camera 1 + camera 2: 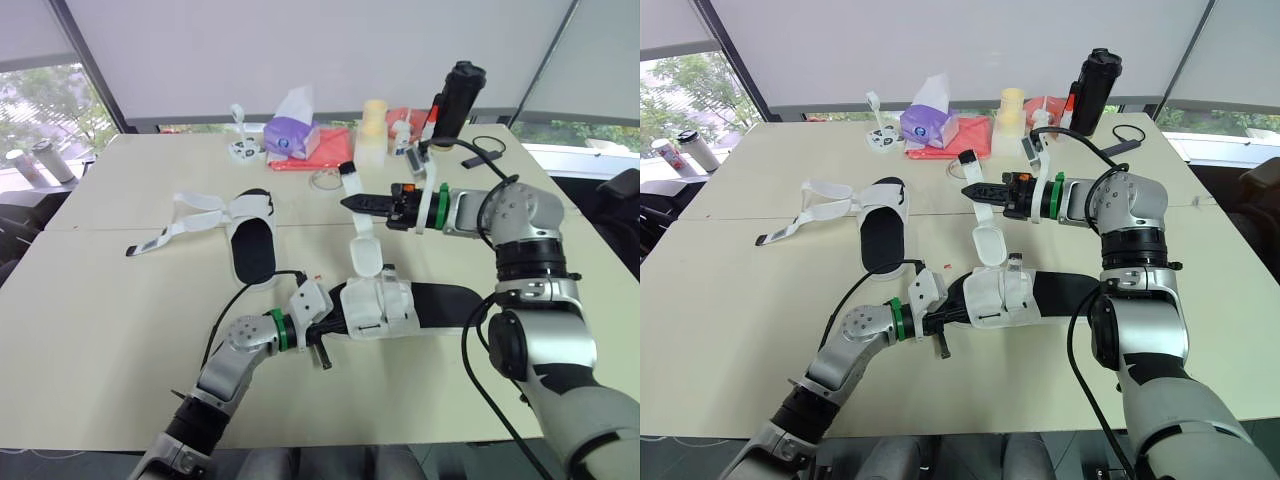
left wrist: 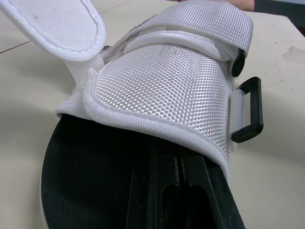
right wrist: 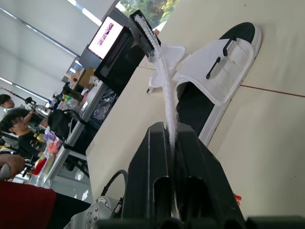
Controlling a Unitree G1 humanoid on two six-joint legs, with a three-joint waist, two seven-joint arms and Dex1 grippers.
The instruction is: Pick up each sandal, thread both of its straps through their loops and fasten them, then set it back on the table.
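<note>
Roller blinds (image 1: pixel 300 50) cover the windows behind a wide cream table (image 1: pixel 120 330), which takes up most of the head views. At its near middle is the nearer sandal (image 1: pixel 385 303). Its black sole stretches toward the robot's right and its white woven upper sits at the end toward the left arm. The second sandal (image 1: pixel 250 245) lies farther back and to the robot's left, well apart from the first, with its white straps undone and spread out over the tabletop. The left gripper (image 1: pixel 330 320) is pushed in at the nearer sandal's upper end, against the black insole and under the white upper; whether it is clamped there cannot be told. The right gripper (image 1: pixel 350 203) is held level above that sandal, pointing to the robot's left, and is pinched closed on a white strap (image 1: pixel 363 250). This strap rises from the upper, passes through the pinch and sticks out a little above it. A black plastic loop (image 2: pixel 250 109) stands out from the side of the upper with nothing threaded through it. Along the far edge of the table stand a purple tissue box (image 1: pixel 290 135), a red cloth (image 1: pixel 330 150), a pale yellow container (image 1: pixel 373 130) and a tall black bottle (image 1: pixel 458 100).
</note>
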